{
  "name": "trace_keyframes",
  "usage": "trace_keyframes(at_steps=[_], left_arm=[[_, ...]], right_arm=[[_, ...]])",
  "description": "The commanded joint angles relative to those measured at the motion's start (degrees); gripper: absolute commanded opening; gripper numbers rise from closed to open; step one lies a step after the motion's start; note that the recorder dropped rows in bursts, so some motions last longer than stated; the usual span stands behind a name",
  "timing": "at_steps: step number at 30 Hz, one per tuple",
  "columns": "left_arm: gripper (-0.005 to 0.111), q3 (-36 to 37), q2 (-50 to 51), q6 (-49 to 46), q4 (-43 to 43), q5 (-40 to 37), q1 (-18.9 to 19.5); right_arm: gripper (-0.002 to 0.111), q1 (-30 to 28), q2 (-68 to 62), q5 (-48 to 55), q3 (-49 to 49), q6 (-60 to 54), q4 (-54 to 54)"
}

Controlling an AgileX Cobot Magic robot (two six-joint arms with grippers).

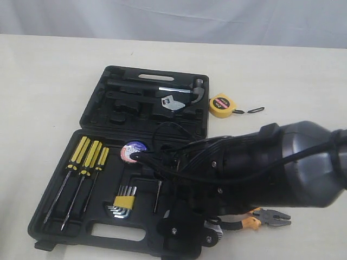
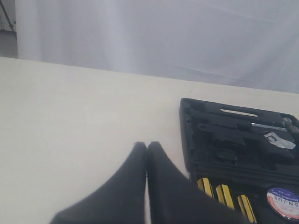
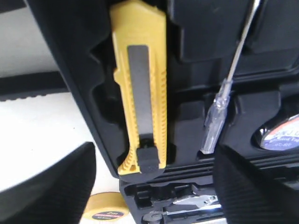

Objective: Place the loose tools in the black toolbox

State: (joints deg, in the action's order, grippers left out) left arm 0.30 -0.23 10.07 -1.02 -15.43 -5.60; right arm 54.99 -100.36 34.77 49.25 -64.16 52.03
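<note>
1. The right tool (image 3: 154,158) hangs over the near half of the black toolbox (image 1: 100,97), its two fingers (image 3: 46,186) spread wide and holding nothing.
2. Between those fingers, touched by neither, the yellow-black utility knife (image 3: 140,88) lies flat in a long moulded recess, beside a clear-handled tester screwdriver (image 3: 212,126).
3. The step in hand looks like the end of the knife's placement: the knife is seated and the tool is open above it.
4. The black tape roll (image 1: 133,151) also sits in the near half, next to the three yellow-handled screwdrivers (image 1: 87,157).
5. Two loose tools remain on the tabletop (image 1: 43,81). The yellow tape measure (image 1: 220,104) lies just beside the far half's right edge, with its strap trailing away. The pliers (image 1: 268,218) lie to the right of the near half, their handles partly hidden under the right arm.
6. The left tool (image 2: 145,148) is pinched closed on nothing, hovering over bare tabletop to the left of the case.
7. The next move probably calls for lifting the right tool straight up so it does not disturb the knife. It would then swing right to the nearby pliers, with the fingers set across the handles.
</note>
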Motion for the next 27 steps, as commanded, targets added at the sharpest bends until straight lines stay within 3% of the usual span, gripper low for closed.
trace_keyframes(at_steps=[1,6,10,14,17,20,27], left_arm=[[0.0,-0.3,0.23,-0.02,-0.03,-0.08,-0.33],[0.0,-0.3,0.23,-0.02,-0.03,-0.08,-0.33],[0.0,-0.3,0.23,-0.02,-0.03,-0.08,-0.33],[0.0,-0.3,0.23,-0.02,-0.03,-0.08,-0.33],[0.0,-0.3,0.23,-0.02,-0.03,-0.08,-0.33],[0.0,-0.3,0.23,-0.02,-0.03,-0.08,-0.33],[0.0,-0.3,0.23,-0.02,-0.03,-0.08,-0.33]], right_arm=[[0.065,-0.02,0.03,0.01,-0.01,0.34,0.57],[0.052,-0.02,0.4,0.22,-0.01,3.71,0.99],[0.04,-0.02,2.44,2.69,-0.01,17.66,1.23],[0.025,-0.02,7.44,1.44,-0.01,48.13,6.19],[0.013,-0.81,12.56,2.36,0.36,78.85,13.48],[-0.001,-5.16,16.07,3.3,0.82,102.07,7.24],[-0.001,-18.85,12.77,-10.66,0.68,105.99,-15.1]])
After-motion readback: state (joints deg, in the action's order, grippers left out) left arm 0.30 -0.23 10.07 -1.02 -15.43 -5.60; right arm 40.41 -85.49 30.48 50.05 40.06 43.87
